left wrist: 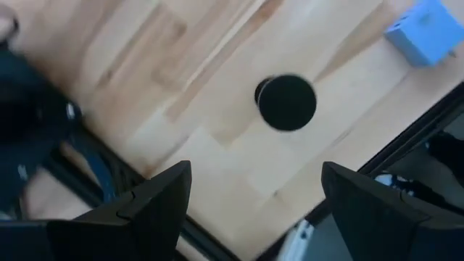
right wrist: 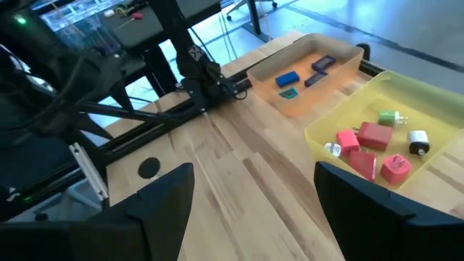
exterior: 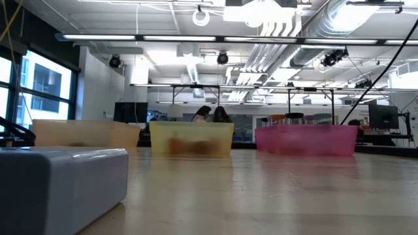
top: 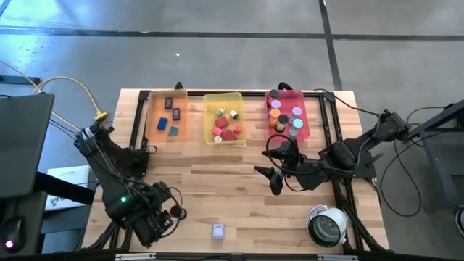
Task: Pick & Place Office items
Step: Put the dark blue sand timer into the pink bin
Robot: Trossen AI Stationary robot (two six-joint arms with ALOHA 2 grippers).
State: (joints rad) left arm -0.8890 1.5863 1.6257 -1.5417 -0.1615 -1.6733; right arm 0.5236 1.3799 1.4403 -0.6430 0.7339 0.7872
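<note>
On the wooden table (top: 239,188), the left gripper (left wrist: 254,210) hangs wide open, empty, above the black disc (left wrist: 286,102); descend centred before closing.

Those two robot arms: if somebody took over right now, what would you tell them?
Left gripper: open, empty, well above the table's near left, over a loose black disc.
Right gripper: open, empty, mid-table in front of the trays.
Done: flat pieces lie in the orange tray, blocks in the yellow tray, bottles in the pink tray.
Left: the black disc and a lavender cube at the near edge are unsorted on the table. The round white device sits near right.
</note>
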